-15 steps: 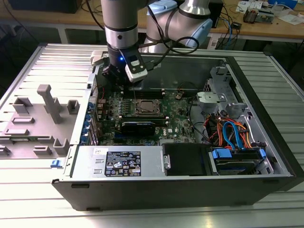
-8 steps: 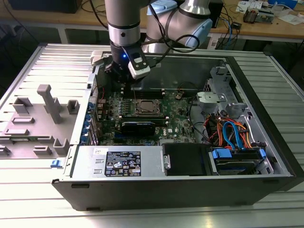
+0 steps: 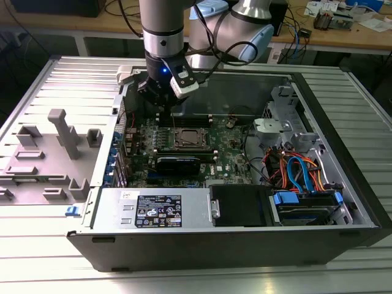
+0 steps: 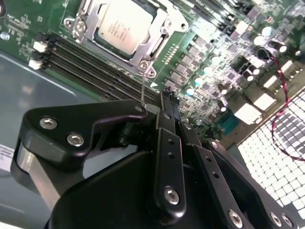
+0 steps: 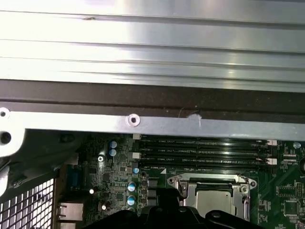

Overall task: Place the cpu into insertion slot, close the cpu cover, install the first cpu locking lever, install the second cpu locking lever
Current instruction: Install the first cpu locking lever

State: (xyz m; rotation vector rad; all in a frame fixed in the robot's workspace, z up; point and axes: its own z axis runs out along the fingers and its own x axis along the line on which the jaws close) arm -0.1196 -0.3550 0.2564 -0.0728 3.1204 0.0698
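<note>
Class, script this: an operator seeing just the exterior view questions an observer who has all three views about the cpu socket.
Operator: Is the cpu seated?
Observer: Yes; the second wrist view shows the cpu lying flat, silver top up.
Operator: And over it?
Observer: The cpu cover lies down over its edges.
Operator: Anything else?
Observer: A thin lever rod runs from the cover's corner toward the tool.

Open computer case (image 3: 214,248) is laid on ribbed metal table (image 3: 367,269). Green motherboard (image 3: 231,158) is mounted inside. Memory slots (image 4: 95,67) are shown in second wrist view. Silver power supply (image 3: 153,209) is fitted along case wall nearest exterior camera. Orange and blue cables (image 3: 298,168) are bundled toward exterior view's right. Grey plastic shroud (image 3: 52,150) is placed just beside case, at exterior view's left.
</note>
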